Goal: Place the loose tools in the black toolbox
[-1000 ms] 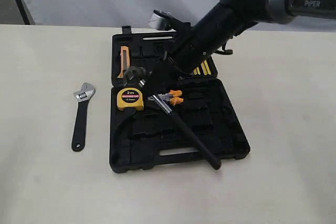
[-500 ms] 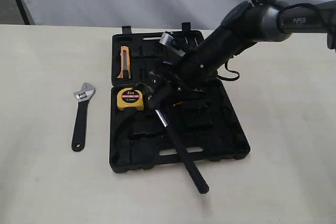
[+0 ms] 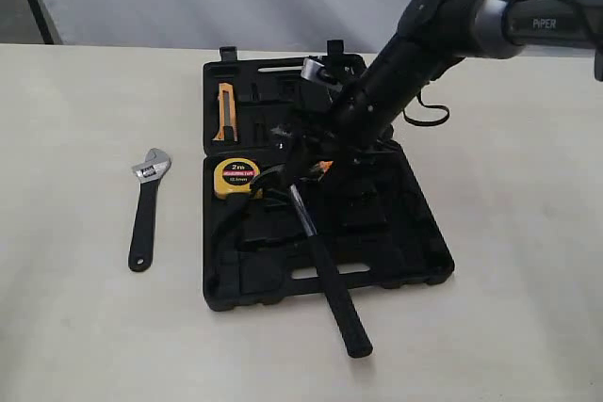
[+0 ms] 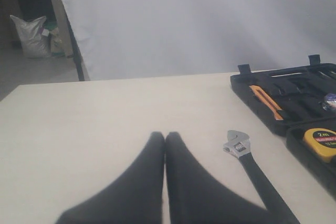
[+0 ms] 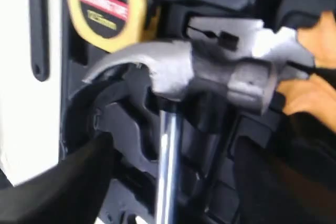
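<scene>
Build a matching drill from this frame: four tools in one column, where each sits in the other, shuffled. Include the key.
Places as seen in the exterior view.
1. claw hammer
2. adjustable wrench
3. yellow tape measure
4. orange utility knife

A. on the table, left of the toolbox
B. toolbox's far half, left side
C. head in the near half, handle jutting past the front edge
D. near half, far-left corner

Pairs: 1-C, 2-A, 3-D, 4-B

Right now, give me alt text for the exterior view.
A black robot arm reaches in from the upper right, its hand at the head of a claw hammer lying diagonally across the open black toolbox, handle overhanging the front edge. An adjustable wrench lies on the table left of the box, a yellow tape measure inside it.
</scene>
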Tool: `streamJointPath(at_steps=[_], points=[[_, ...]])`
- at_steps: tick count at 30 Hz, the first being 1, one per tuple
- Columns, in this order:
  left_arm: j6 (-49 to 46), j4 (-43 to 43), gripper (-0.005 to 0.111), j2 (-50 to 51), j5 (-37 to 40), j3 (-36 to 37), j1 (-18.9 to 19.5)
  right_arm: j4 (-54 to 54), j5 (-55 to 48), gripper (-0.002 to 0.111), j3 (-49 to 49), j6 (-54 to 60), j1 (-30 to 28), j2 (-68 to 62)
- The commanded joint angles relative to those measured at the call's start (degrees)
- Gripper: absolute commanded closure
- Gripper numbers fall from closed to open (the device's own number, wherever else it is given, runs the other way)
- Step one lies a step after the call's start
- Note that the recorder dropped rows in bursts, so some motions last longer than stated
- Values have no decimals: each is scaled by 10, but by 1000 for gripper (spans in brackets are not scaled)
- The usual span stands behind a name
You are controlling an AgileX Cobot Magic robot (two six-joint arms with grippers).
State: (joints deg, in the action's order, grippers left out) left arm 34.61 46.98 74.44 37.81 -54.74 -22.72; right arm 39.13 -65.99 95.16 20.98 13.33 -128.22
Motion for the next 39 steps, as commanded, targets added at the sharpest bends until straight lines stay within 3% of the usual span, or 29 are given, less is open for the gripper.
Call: streamJointPath(at_steps=[1,7,15,19,25,30,37,39], points=[[6,-8,105,-5,-10,5,2,-13,4,41,10,13,15,35],[6,-8,105,-5,-10,5,2,-152,-1,41,5,-39,59,53],[6,-8,105,-5,-10,5,2,-162,2,42,-36,-32,68,52],[6,-8,105,-5,-10,5,2,-140,7,56,-60,0,69,52],[6,-8,105,-5,-10,5,2,-134,14,89,-67,-1,72,52],[6,-8,105,-5,-10,5,2,-136,15,109,-67,-4,75,52],[6,-8,105,-5,-10,5,2,-138,21,108,-67,-40,75,52],[6,-8,105,-5,-10,5,2,-139,20,103,-67,-50,75,52]])
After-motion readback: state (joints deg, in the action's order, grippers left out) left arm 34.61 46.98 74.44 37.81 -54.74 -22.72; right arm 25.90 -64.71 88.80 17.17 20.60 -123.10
